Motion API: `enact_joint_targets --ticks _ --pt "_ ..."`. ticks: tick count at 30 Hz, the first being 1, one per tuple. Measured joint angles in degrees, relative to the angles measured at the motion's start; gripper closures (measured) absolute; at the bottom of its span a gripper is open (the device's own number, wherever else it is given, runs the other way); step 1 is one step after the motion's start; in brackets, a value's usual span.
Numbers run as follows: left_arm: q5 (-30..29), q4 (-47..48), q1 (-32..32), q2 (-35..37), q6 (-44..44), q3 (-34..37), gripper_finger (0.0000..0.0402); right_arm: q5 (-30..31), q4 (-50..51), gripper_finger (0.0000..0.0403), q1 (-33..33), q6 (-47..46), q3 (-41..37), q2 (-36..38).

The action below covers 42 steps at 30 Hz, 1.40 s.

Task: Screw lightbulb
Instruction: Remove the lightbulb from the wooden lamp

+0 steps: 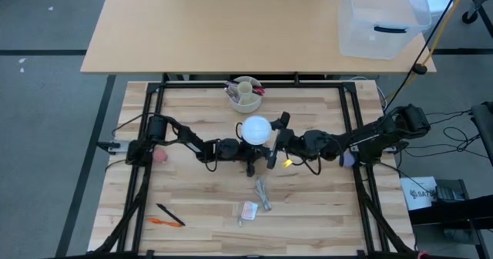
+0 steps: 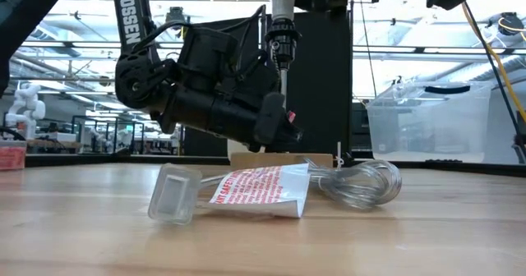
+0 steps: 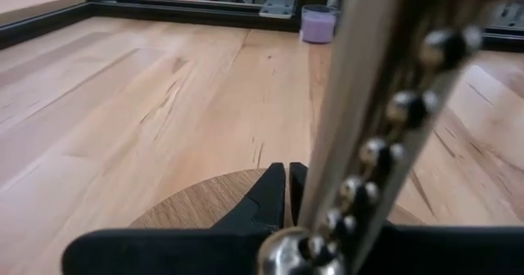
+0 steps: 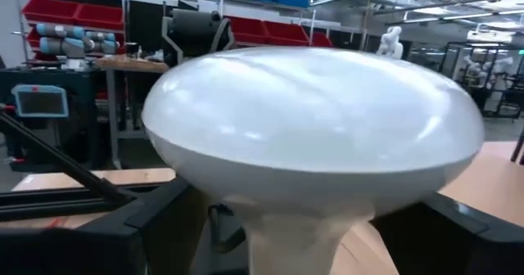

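Two dark arms meet near the middle of the wooden surface (image 1: 192, 205), the left one reaching in from the left side and the right one from the right. Between them stands the lightbulb (image 1: 256, 129), its white dome facing up in the high view, just in front of a cream cup (image 1: 245, 94) with pens at the back of the surface.

The right hand (image 1: 276, 139) is at the bulb's right side. In the right wrist view the lightbulb (image 4: 315, 128) fills most of the picture, dome on top and neck tapering down between two dark fingers (image 4: 139, 226), which sit close on either side of the neck; the hand is still open around the bulb.

The left hand (image 1: 243, 153) lies low beside the bulb's base. In its wrist view the fingers (image 3: 270, 195) are nearly together over a round wooden base (image 3: 196, 205), with a shiny metal stem and bead chain (image 3: 385, 144) right in front of the camera. Whether they pinch anything I cannot tell.

Near the front edge lie a coiled clear cord (image 2: 362, 181) with a red-printed tag (image 2: 259, 190), and further left an orange and black pen (image 1: 169, 216).
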State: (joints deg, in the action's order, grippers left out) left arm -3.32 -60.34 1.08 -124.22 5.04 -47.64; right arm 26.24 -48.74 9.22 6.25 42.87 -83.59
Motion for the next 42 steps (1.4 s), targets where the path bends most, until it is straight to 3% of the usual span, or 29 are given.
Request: enact_joint_targets --ticks 8,17,22,36,42 --pt "6.7 -0.02 0.11 0.0 -1.95 -0.02 0.0379 -3.96 0.9 0.0094 -0.71 -2.27 0.11 0.04" --pt "14.15 -0.02 0.05 -0.02 -2.95 -0.04 0.0379 -6.7 3.0 0.0202 -0.71 -2.42 0.11 0.41" --pt "19.02 0.42 0.02 -0.02 -3.71 -0.06 0.0379 -8.38 6.58 0.0222 -1.06 -1.16 0.09 1.76" --pt "31.84 1.18 0.55 0.0 -4.28 -0.07 0.0379 -32.63 9.64 0.0223 -8.84 -4.93 0.09 3.67" --pt "33.44 2.78 0.71 0.02 -4.96 -0.09 0.0379 -42.47 11.11 0.0223 -12.07 -5.76 1.38 3.65"
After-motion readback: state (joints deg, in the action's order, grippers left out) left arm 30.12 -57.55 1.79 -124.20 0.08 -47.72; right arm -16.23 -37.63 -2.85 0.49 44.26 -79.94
